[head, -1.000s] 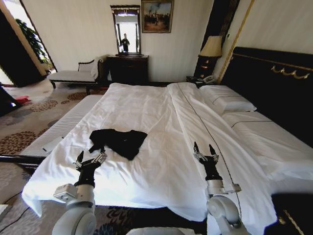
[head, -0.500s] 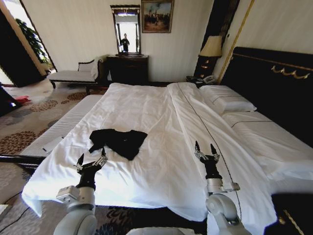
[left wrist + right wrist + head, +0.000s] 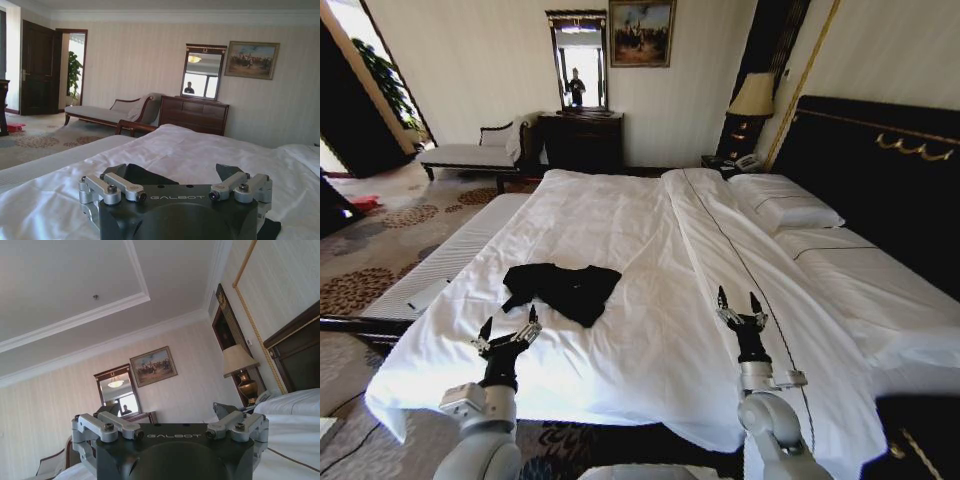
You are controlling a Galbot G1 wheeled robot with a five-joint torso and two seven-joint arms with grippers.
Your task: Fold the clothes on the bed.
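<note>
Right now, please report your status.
Left gripper open, just short of T-shirt. Right gripper open, over bed. Shirt crumpled, unfolded. Nothing between.

Black T-shirt (image 3: 563, 289) on white bed (image 3: 650, 250); floral-patterned carpet (image 3: 360, 260).

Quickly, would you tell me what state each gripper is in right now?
Left gripper: open, empty, just short of the black T-shirt.
Right gripper: open, empty.

Open left gripper (image 3: 177, 176) just short of T-shirt (image 3: 145, 175)
</note>
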